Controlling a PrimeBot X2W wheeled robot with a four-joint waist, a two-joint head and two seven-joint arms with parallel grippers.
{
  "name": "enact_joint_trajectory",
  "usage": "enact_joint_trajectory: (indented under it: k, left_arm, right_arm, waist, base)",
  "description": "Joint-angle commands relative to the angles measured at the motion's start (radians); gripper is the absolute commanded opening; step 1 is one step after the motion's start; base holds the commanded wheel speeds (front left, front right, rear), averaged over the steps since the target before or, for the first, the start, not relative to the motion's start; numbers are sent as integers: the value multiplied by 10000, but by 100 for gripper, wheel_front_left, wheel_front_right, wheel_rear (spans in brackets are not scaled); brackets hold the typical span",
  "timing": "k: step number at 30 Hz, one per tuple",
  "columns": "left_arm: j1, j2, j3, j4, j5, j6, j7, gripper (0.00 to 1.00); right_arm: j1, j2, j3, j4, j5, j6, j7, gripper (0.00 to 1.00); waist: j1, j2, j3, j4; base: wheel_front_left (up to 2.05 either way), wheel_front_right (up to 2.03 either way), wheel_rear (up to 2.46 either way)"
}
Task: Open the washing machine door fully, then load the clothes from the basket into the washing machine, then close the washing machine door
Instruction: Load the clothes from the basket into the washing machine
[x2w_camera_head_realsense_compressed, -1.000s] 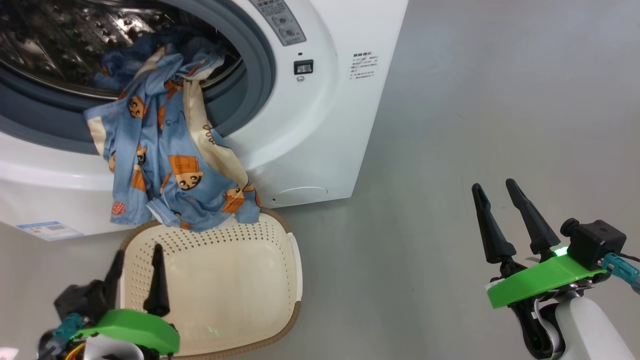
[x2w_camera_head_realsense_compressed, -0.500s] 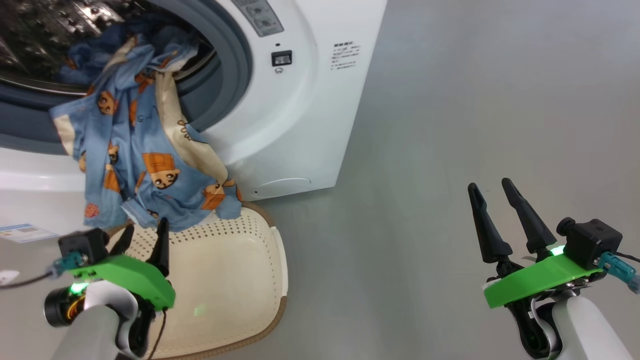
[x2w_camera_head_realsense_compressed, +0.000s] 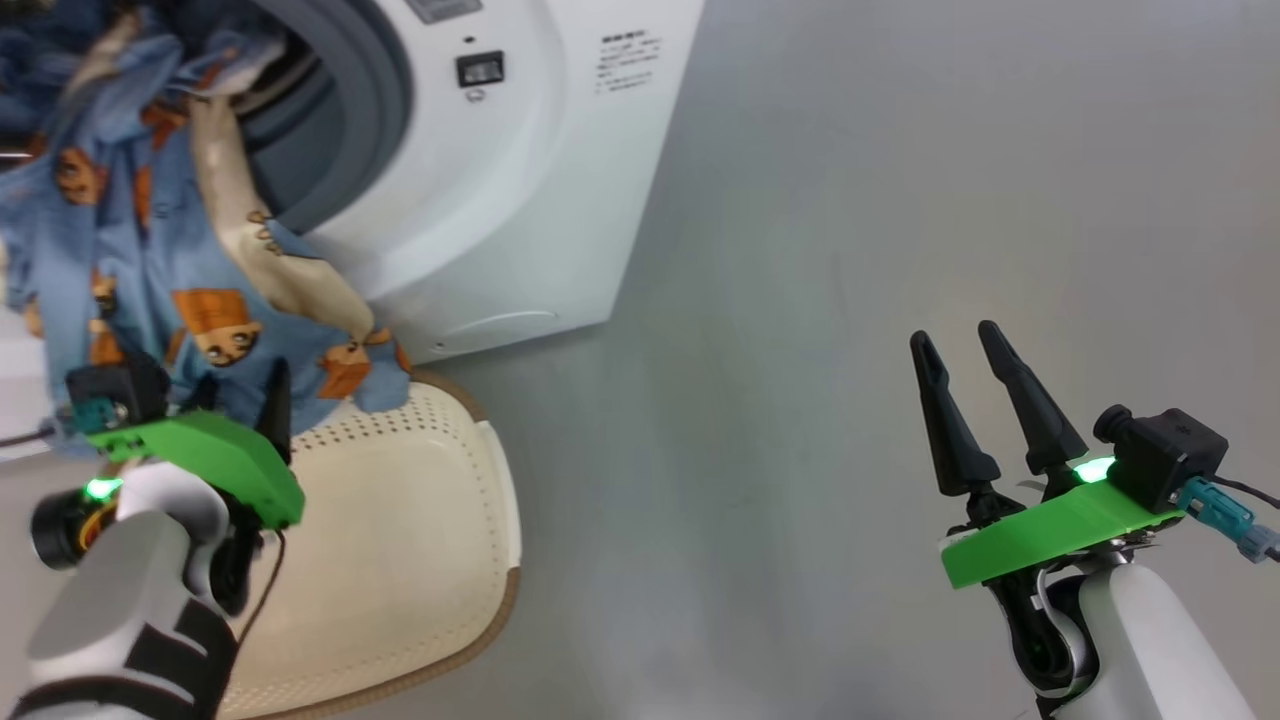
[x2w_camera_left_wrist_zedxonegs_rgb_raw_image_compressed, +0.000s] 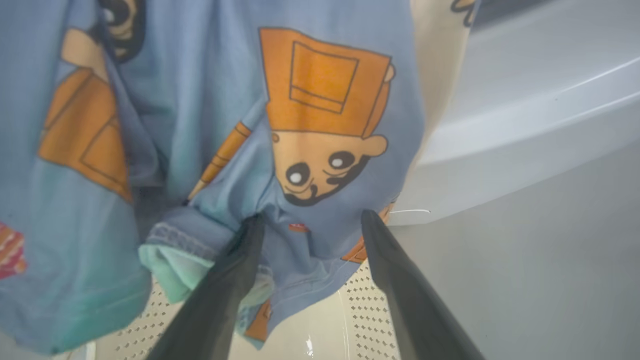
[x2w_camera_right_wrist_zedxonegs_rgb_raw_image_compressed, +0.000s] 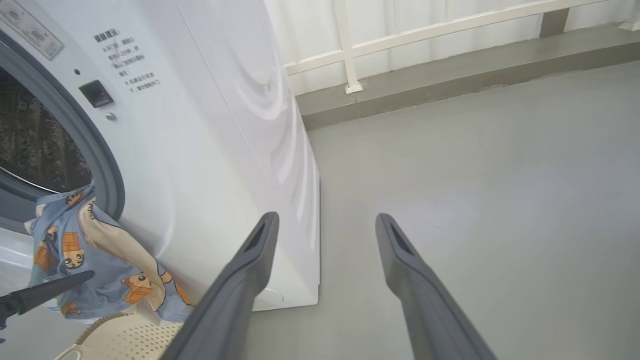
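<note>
- The clothes (x2w_camera_head_realsense_compressed: 150, 250) are half loaded. The blue cartoon-print fabric and its cream piece spill out of the washing machine (x2w_camera_head_realsense_compressed: 500, 200), over the grey seal (x2w_camera_head_realsense_compressed: 365, 110), and hang down its front to just above the basket (x2w_camera_head_realsense_compressed: 400, 560).
- As I judge it, the step in hand is to gather that hanging tail and push it into the drum (x2w_camera_right_wrist_zedxonegs_rgb_raw_image_compressed: 30, 145).
- To do it well, I should close on a thick bunch near the hem rather than a single layer. Then I should lift up and inward, so nothing lies across the seal at closing.
- My left hand (x2w_camera_left_wrist_zedxonegs_rgb_raw_image_compressed: 312, 215) is spread wide and holds nothing. Its fingers (x2w_camera_left_wrist_zedxonegs_rgb_raw_image_compressed: 225, 280) point up at the hem, one on either side of a fold. The wrist view is blurred, so I cannot tell whether the tips touch cloth.
- My right hand (x2w_camera_head_realsense_compressed: 955, 335) is also wide open and empty, fingers raised above the floor (x2w_camera_head_realsense_compressed: 850, 200), well apart from the machine.
</note>
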Motion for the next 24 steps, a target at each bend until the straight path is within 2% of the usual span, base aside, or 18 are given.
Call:
enact_joint_trajectory:
  k: [1,11,17,18,19,20,24]
  left_arm:
    - [-324,416,153,30,-102,-24,-113,100]
    - [-1711,757,-500,1107,-311,-24,-426,100]
    - [-2476,733,-114,1617,-377,178,-994,100]
    - [-2515,718,-77,1652,-358,176,-1023,48]
    - [-2534,668,-63,1680,-325,179,-1040,3]
    - [-2534,623,-61,1706,-288,174,-1051,0]
    - [-2445,600,39,1596,-188,110,-1064,0]
  right_arm:
    - [-99,47,164,-251,14,85,-76,100]
    - [-298,254,124,-340,-12,85,-76,100]
    - [-357,326,110,-374,-27,85,-76,100]
    - [-352,337,103,-374,-31,85,-76,100]
    - [-344,346,94,-374,-37,85,-76,100]
    - [-331,352,82,-375,-44,85,-76,100]
    - [-322,377,19,-347,-76,85,-76,100]
  waist:
    - [0,0,353,-371]
    - [0,0,1033,-813]
    - [0,0,1214,-928]
    - [0,0,1225,-935]
    - [0,0,1227,-935]
    - [0,0,1223,-927]
    - [0,0,1184,-836]
  base:
    - [0,0,0]
    - [0,0,0]
    - [0,0,0]
    - [0,0,0]
    - [0,0,0]
    - [0,0,0]
    - [0,0,0]
